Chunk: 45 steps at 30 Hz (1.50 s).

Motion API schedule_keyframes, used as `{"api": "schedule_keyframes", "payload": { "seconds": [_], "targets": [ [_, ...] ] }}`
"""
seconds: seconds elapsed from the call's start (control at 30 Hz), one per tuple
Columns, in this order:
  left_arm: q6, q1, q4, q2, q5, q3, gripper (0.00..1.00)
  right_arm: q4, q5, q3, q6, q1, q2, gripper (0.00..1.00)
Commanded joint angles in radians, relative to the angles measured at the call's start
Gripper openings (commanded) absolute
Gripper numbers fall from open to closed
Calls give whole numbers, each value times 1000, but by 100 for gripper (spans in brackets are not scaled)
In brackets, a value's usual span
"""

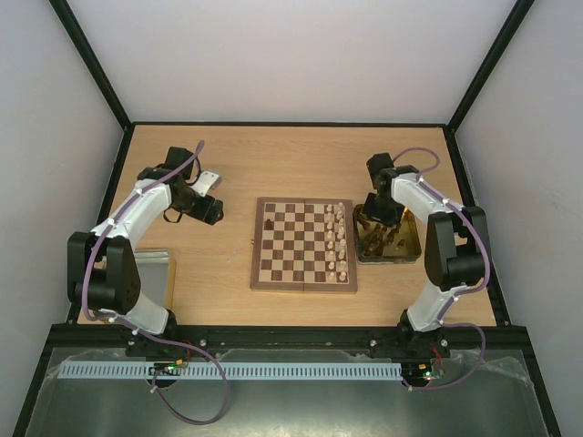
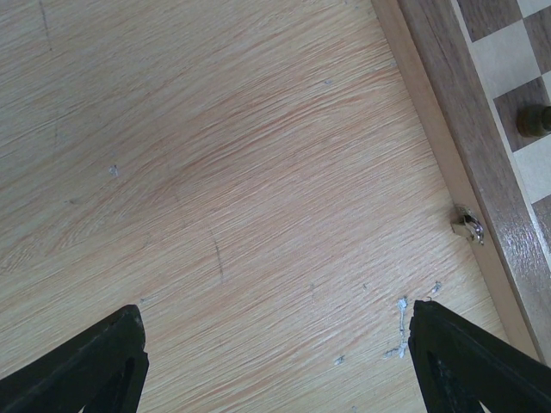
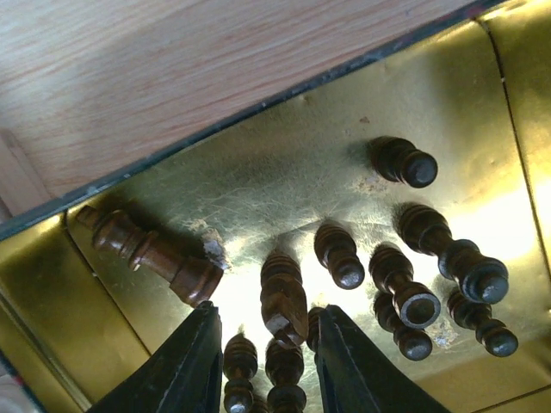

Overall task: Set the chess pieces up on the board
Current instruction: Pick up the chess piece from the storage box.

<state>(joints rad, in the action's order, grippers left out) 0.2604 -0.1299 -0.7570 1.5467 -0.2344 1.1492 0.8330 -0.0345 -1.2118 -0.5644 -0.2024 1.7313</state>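
The board [image 1: 304, 285] lies mid-table, its border [image 2: 482, 163] showing in the left wrist view. Cream chess pieces [image 1: 337, 238] stand in two columns on its right side; one dark piece [image 1: 270, 221] stands at its far left and shows again as a dark piece [image 2: 535, 120]. My right gripper [image 1: 381, 218] is down inside the yellow tray [image 3: 258, 172]. Its jaws [image 3: 267, 310] are narrowed around a dark carved piece [image 3: 282, 297], with other dark pieces crowding between the fingers. My left gripper [image 2: 275, 314] hangs wide open over bare table left of the board.
Several dark pieces [image 3: 405, 292] stand in the tray, and one dark piece [image 3: 151, 251] lies on its side near the left wall. A metal latch [image 2: 469, 225] sticks out of the board's edge. A grey flat tray [image 1: 155, 273] sits by the left arm's base.
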Motion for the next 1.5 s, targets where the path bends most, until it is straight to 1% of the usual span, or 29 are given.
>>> {"api": "schedule_keyframes", "payload": {
  "seconds": [0.0, 0.33, 0.7, 1.0, 1.27, 1.47],
  "targets": [
    [-9, -4, -19, 22, -2, 25, 83, -16, 4, 28, 3, 0, 9, 30],
    [-10, -11, -22, 36, 3, 37, 83, -35, 4, 35, 6, 4, 32, 26],
    [-10, -13, -21, 41, 12, 34, 83, -43, 10, 35, 6, 17, 55, 17],
    [-8, -13, -21, 42, 14, 35, 83, -31, 24, 17, 4, 22, 55, 3],
    [-8, -13, -18, 47, 8, 38, 83, 43, 77, -34, -2, 22, -19, 2],
    [-5, -13, -15, 47, 1, 38, 83, 106, 84, -87, -5, 19, -76, 2]
  ]
}}
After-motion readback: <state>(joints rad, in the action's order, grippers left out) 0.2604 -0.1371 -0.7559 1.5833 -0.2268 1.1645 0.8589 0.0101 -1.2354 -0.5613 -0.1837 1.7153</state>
